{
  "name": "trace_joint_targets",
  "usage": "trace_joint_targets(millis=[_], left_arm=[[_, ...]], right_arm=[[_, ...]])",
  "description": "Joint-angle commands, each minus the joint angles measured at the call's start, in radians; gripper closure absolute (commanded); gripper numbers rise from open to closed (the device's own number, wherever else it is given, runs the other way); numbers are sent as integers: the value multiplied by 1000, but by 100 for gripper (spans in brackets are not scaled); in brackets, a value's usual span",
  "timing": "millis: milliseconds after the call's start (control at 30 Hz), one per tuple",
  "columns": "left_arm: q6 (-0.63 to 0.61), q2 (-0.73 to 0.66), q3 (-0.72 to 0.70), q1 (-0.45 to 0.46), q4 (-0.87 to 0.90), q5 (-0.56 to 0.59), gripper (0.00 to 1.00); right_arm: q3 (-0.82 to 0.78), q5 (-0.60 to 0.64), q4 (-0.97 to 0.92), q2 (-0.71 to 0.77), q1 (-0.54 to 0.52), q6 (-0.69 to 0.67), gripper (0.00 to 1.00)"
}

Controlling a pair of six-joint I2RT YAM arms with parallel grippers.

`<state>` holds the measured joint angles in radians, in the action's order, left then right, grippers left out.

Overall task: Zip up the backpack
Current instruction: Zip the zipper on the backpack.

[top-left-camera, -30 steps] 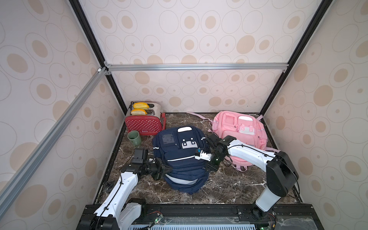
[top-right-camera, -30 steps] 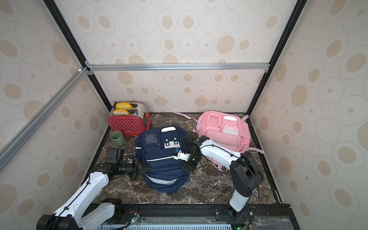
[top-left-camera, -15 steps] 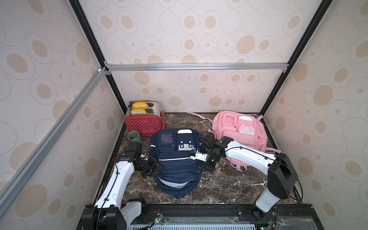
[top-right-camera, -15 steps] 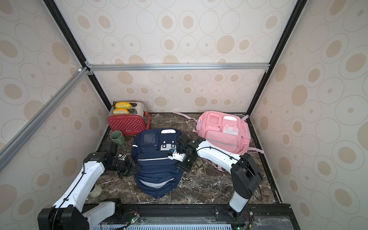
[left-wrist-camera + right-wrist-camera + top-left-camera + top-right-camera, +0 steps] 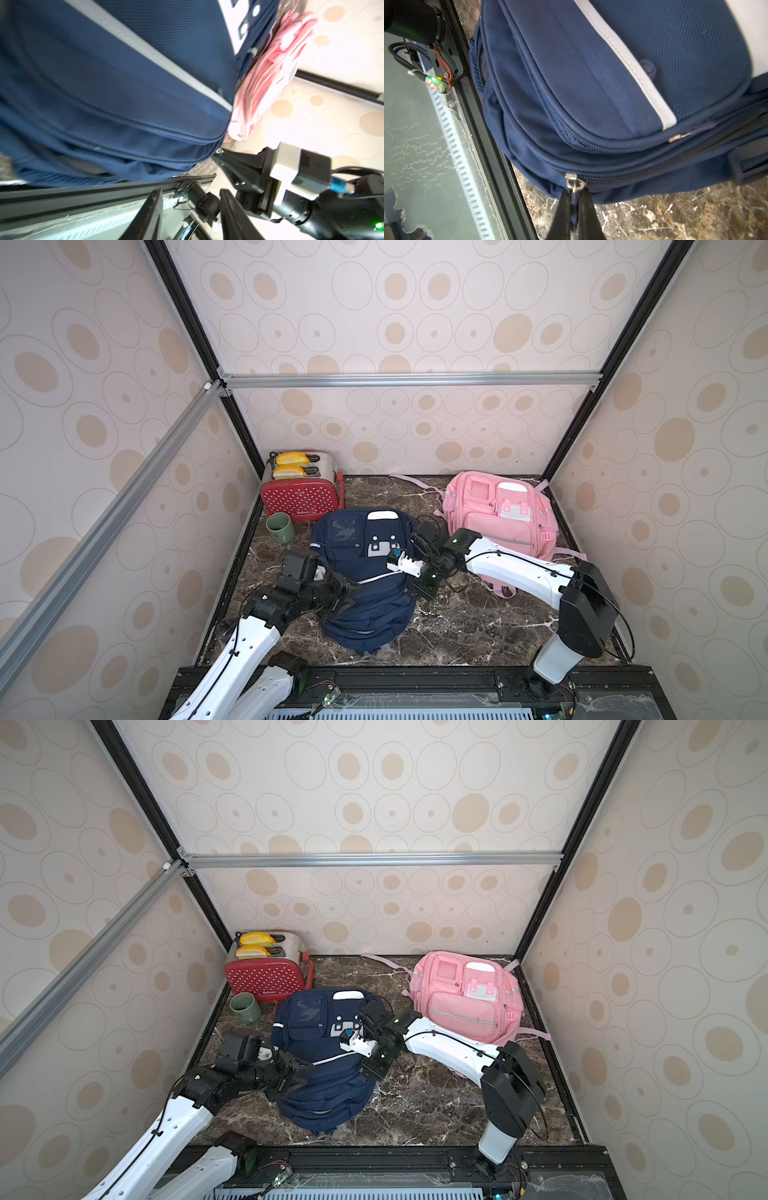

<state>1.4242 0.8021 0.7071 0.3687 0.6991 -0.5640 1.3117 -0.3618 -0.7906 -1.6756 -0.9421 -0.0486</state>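
Left gripper (image 5: pixel 189 194) has let go: jaws apart, empty (bracing lost). Right gripper (image 5: pixel 574 194) pinches the zipper pull (image 5: pixel 573 184). Navy backpack (image 5: pixel 370 605) lies centre-left on the marble tabletop (image 5: pixel 457 626); pulling may drag it.

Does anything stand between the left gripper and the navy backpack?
Nothing visible. The open left gripper is at the edge of the navy backpack, with no object between them; the cup stands farther back.

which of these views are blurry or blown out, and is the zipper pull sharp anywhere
Left wrist view: navy backpack smeared by motion blur, pink backpack and wall washed out by overexposure. Right wrist view: zipper pull crisp, fabric blurrier away from it. Both top views: sharp and evenly lit, no glare.
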Motion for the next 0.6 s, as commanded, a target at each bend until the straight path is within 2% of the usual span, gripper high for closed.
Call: trace_joint_targets(millis=[0,167,333,567], left_arm=[[101,55,21,62,-122,62,53],[201,110,2,181,-249,88,54],[296,77,-35,255,-270,112,53],[375,17,-87,283,-263,135,51]], right_arm=[[37,4,81,-5,-15,15,100],[30,28,98,7,-20,24,100],[45,57,105,-2,-20,31,100],[64,105,117,-3,-22,46,100]])
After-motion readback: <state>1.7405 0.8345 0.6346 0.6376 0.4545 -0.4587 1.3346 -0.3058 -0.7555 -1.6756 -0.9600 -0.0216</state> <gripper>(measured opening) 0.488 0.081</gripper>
